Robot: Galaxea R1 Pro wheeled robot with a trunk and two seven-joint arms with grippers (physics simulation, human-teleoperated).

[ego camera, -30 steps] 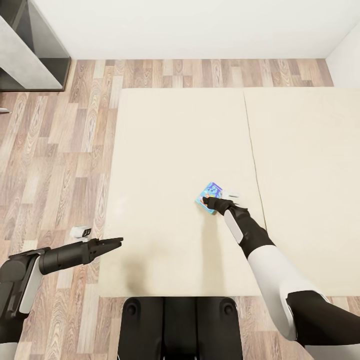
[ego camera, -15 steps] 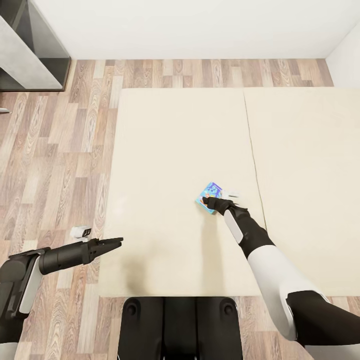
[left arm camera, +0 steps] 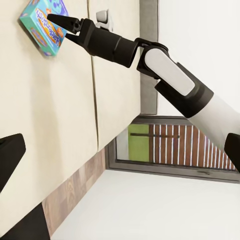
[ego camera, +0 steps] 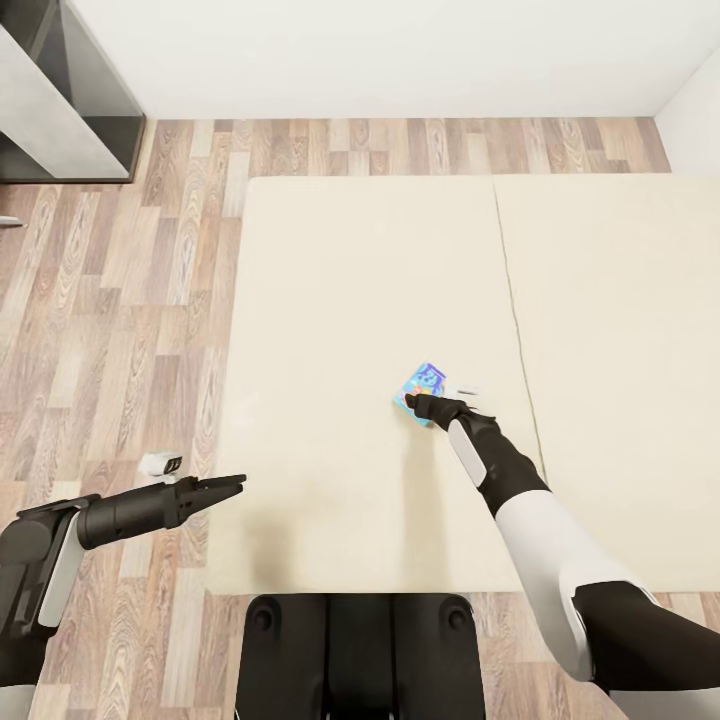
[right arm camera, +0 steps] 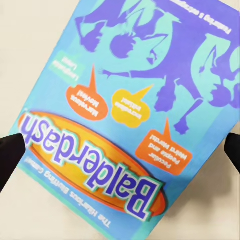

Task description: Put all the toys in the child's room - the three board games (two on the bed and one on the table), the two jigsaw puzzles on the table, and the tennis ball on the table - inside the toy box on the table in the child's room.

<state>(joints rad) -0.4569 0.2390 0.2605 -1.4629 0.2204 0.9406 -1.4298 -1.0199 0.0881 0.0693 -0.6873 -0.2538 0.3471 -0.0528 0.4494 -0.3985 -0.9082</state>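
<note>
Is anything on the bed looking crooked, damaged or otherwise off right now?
Nothing damaged. The blue board game lies flat but skewed to the bed's edges, near the mattress seam, with the right end effector at it.

Blue board game (right arm camera: 135,110) with purple silhouettes of people, orange logo; cream bed (ego camera: 350,300).

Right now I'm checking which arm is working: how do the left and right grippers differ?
The right gripper reaches over the bed, with its jaws open on either side of the blue board game; the left gripper is by the bed's edge, near no toy. The right arm stretches forward, the left points sideways toward the bed. Both are black with two fingers.
</note>
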